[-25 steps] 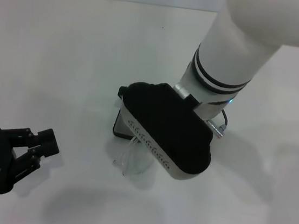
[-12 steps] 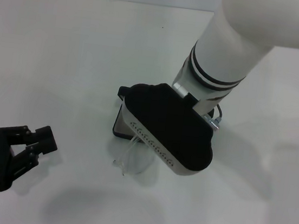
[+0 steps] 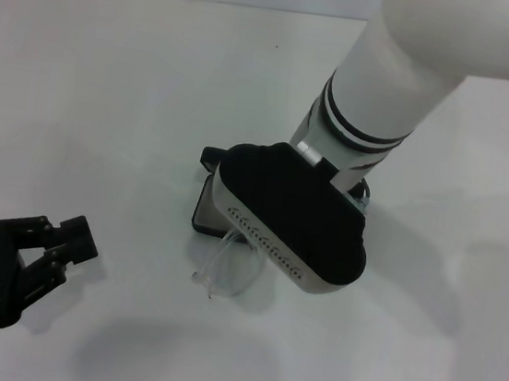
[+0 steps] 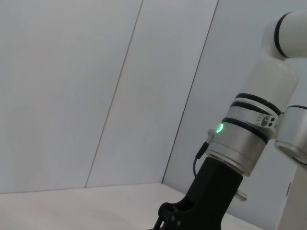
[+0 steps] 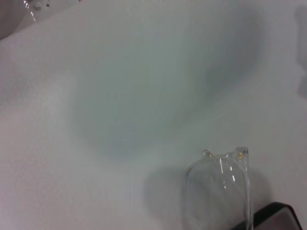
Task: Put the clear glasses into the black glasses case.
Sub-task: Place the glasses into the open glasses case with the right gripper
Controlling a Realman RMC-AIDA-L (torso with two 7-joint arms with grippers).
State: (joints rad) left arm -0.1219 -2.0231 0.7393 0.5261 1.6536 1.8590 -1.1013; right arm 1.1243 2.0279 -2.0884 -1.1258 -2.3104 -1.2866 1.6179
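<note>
Left end effector (image 3: 66, 246) parked raised above near left of the white surface (image 3: 109, 89), fingers (image 3: 77, 232) nearly closed, holding nothing, well apart from the task items. Glasses (image 3: 231, 271) found near centre, just ahead of the near edge of the right arm's housing, lens partly tucked beneath it; lens curve and one clear arm with small hinge fittings also visible in the right wrist view (image 5: 220, 191). Cannot tell whether lifted off the surface or resting on it. Case (image 3: 204, 205) directly behind the glasses, touching or overlapping them, mostly hidden under the right wrist; only one rounded black edge and a pale face exposed; a black corner also showing in the right wrist view (image 5: 273, 216). Right end effector over glasses and case, hidden by its own wrist; finger state cannot be told.
</note>
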